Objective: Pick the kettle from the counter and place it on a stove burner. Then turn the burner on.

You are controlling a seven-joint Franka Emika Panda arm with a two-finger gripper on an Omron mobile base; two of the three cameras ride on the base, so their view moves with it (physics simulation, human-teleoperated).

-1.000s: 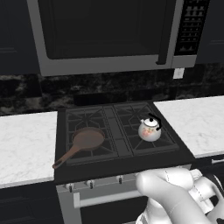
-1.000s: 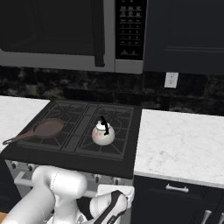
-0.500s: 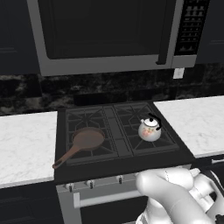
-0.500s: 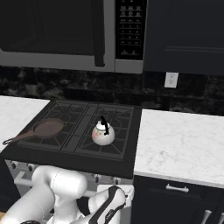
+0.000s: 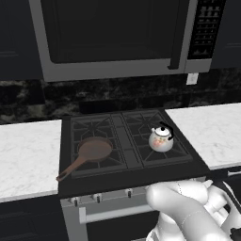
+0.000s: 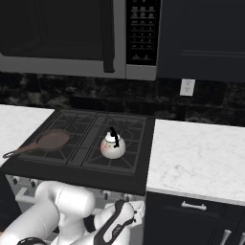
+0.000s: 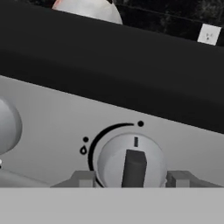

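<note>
- We see the kettle (image 5: 161, 139) sitting upright on the stove burner (image 5: 157, 142) at the front right of the cooktop, black arched handle up, its body resting on the grate.
- From the right base view the kettle (image 6: 113, 145) stands on that same grate square (image 6: 117, 147), with the white marble tabletop (image 6: 196, 158) lying off to its right, bare of the kettle.
- On the front left burner we have a brown long-handled frying pan (image 5: 89, 153), its handle reaching toward the front left corner of the cooktop, well apart from the kettle.
- The arm is folded low in front of the range, and the tool (image 6: 122, 221) points at the steel front panel just under the cooktop edge.
- In the hand view we are right up against a round grey burner knob (image 7: 131, 161), its dark pointer bar upright in the middle of the dial, with a black arc and a small flame mark curling round its upper left.
- The tool (image 7: 131, 178) has its two grey fingertips (image 7: 83, 178) showing on either side of that knob, spread wide with the dial between them; we cannot tell whether they touch it.
- A second knob (image 7: 8, 126) peeks in at the left edge of the hand view.
- A white wall outlet (image 6: 186, 87) sits on the dark speckled backsplash, and the microwave (image 5: 120, 35) hangs above the stove.
</note>
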